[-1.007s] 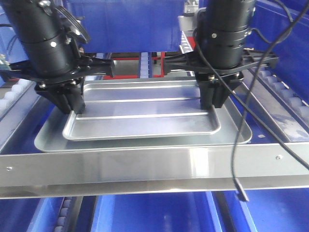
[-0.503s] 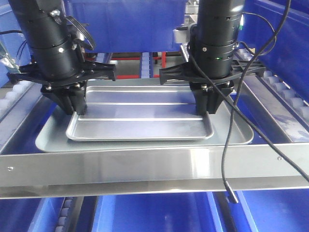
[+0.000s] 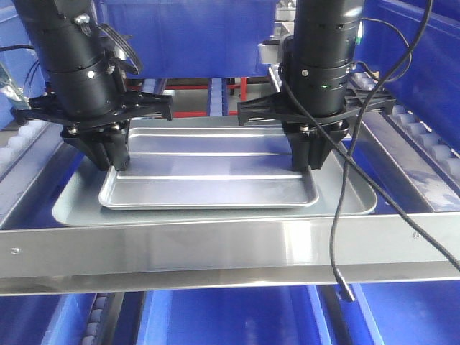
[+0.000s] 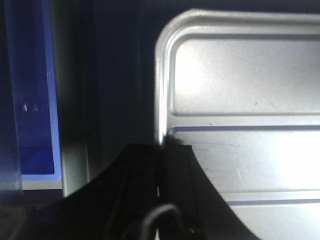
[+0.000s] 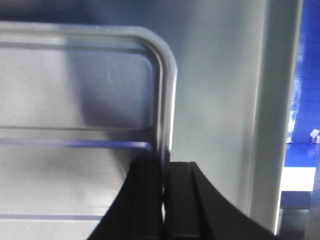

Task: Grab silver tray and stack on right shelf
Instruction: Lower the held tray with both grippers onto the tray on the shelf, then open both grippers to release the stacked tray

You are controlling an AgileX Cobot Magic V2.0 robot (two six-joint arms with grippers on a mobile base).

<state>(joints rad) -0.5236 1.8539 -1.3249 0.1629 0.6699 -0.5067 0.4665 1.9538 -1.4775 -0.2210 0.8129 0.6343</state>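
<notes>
The silver tray (image 3: pixel 208 183), shiny with two raised ridges, lies level inside a larger smooth-floored silver tray (image 3: pixel 352 198) on the right shelf (image 3: pixel 215 248). My left gripper (image 3: pixel 115 164) is shut on the ridged tray's left rim; in the left wrist view (image 4: pixel 162 150) the rim (image 4: pixel 161 90) runs between the black fingers. My right gripper (image 3: pixel 307 164) is shut on the tray's right rim; the right wrist view (image 5: pixel 165 167) shows the rim (image 5: pixel 167 100) pinched between its fingers. The tray's floor shows in both wrist views.
The shelf's shiny front bar with small screws crosses the foreground. White roller rails (image 3: pixel 420 133) run along the right and left (image 3: pixel 18 140). Dark-blue bins stand behind (image 3: pixel 187 36) and below (image 3: pixel 230 316). A loose black cable (image 3: pixel 338 237) hangs from the right arm over the bar.
From one second ago both grippers moved the ridged tray a little left and down onto the larger tray. In the last half second nothing moved.
</notes>
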